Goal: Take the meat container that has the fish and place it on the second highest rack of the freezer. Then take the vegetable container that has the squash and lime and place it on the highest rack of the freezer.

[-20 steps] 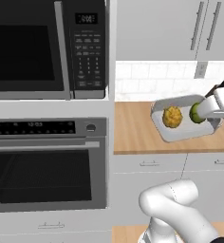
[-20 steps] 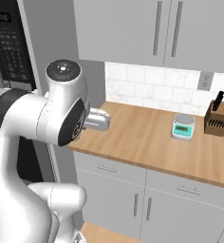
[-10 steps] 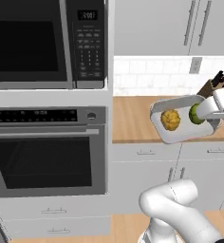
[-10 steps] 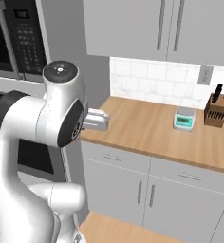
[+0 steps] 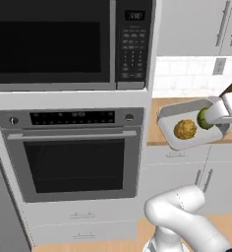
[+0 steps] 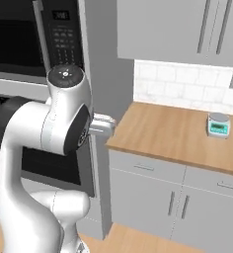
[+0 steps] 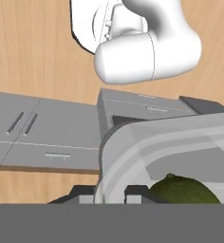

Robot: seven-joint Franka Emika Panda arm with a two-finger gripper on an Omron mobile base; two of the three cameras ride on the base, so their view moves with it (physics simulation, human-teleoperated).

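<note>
- The pincer (image 7: 110,193) is clamped on the vegetable container's (image 5: 183,109) rim, carrying it level so nothing rolls out.
- Inside sit the squash (image 5: 185,129) and lime (image 5: 204,118), held above the table (image 6: 187,136).
- Oven (image 5: 78,156) stands far left.

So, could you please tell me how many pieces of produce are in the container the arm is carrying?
2: a yellow squash near the container's middle, and a green lime at its right end beside the tool. Nothing else shows inside.
</note>
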